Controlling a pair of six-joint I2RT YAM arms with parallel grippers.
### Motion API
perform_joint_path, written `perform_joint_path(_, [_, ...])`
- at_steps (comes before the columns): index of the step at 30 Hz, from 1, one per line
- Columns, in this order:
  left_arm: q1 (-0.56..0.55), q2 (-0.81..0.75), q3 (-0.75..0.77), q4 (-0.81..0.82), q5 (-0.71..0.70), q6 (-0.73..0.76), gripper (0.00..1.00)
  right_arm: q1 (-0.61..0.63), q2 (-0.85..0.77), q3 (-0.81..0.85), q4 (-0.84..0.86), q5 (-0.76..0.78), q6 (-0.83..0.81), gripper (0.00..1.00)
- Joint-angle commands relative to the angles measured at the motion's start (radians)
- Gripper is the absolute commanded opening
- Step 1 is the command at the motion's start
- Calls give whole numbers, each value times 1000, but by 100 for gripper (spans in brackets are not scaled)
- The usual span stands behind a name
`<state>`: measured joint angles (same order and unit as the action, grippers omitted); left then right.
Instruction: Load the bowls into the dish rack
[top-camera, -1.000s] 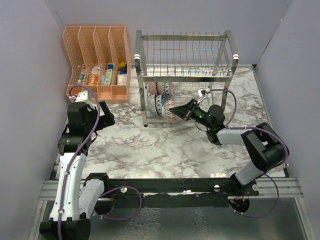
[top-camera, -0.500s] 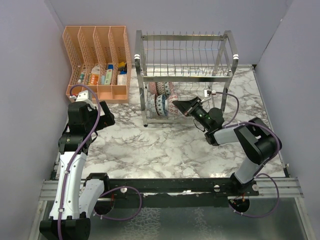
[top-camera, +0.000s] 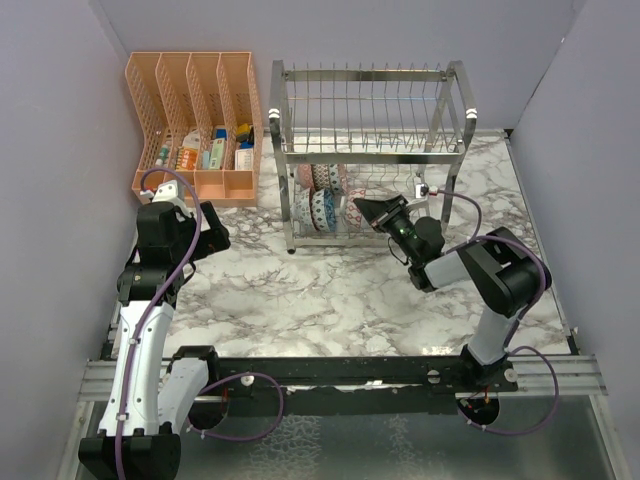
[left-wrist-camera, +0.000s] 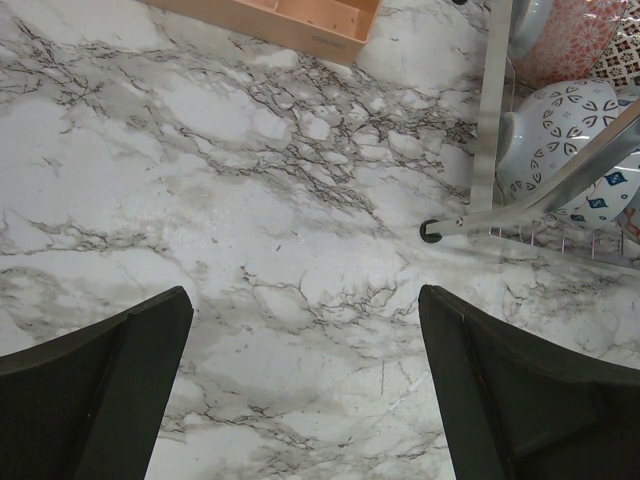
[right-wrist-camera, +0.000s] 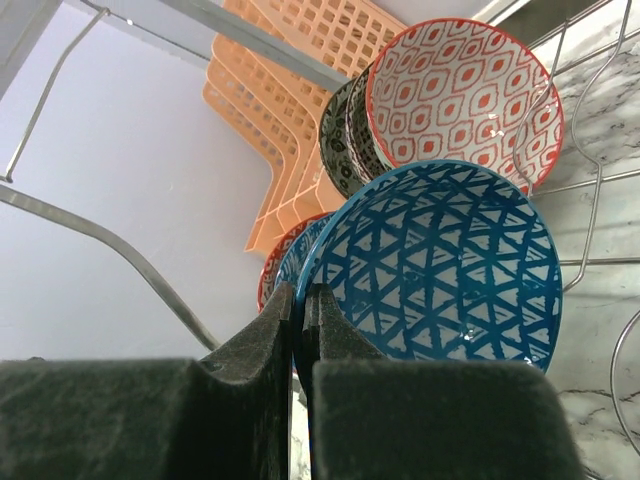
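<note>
R gripper (right-wrist-camera: 300, 305) pinched tight on rim of blue bowl (right-wrist-camera: 440, 270); forearm extended approx. 10 o'clock into wire dish rack (top-camera: 360, 72), lower tier. Bowl glossy, round, triangle-lattice pattern.

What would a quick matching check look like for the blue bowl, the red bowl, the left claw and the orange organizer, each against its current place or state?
1. blue bowl
2. red-patterned bowl
3. left claw
4. orange organizer

A. open, above the bare marble table
B. back left, beside the dish rack
C. rim pinched in the right claw
D. on edge in the rack, free of any claw

Pairs: 1-C, 2-D, 3-A, 4-B
</note>
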<state>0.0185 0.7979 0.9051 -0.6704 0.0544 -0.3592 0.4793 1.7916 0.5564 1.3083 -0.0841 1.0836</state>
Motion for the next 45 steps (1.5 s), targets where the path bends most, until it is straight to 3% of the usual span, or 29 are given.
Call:
perform_joint_path(1, [3, 2, 11, 20, -9, 12, 99, 1, 36, 35, 111, 4, 69, 1])
perform_joint_path(10, [3, 3, 11, 19, -10, 11, 99, 1, 8, 81, 88, -60, 97, 1])
perform_joint_path(32, [3, 11, 8, 26, -13, 12, 99, -2, 292, 157, 243, -156, 399, 1])
perform_joint_path(37, [3, 12, 9, 25, -13, 12, 99, -1, 271, 117, 236, -123, 395, 1])
perform_joint_path(41, [3, 15, 6, 25, -13, 12, 99, -4, 233, 90, 201, -100, 381, 17])
perform_joint_path(45, [3, 14, 6, 26, -12, 12, 99, -5, 209, 102, 171, -116, 346, 24])
